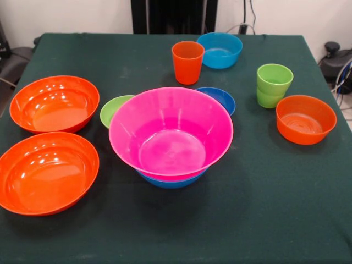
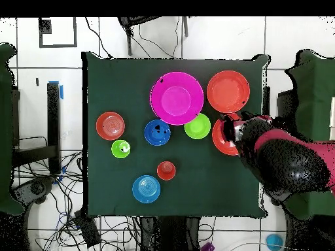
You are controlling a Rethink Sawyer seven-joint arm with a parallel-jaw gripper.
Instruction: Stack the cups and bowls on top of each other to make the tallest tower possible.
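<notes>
Dark green tabletop; pink bowl nested in blue bowl at centre. Two orange bowls at 9 o'clock, stacked green cups at 2 o'clock. Arm over tabletop edge; pincer state: cannot tell

A lab: cloth-covered table on a tiled floor amid loose cables.

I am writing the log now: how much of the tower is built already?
Done: the pink bowl sits in the large blue bowl, and the two green cups are stacked. In hand: nothing visibly; the arm hangs by one large orange bowl. Left: every other bowl and the orange cup.
</notes>
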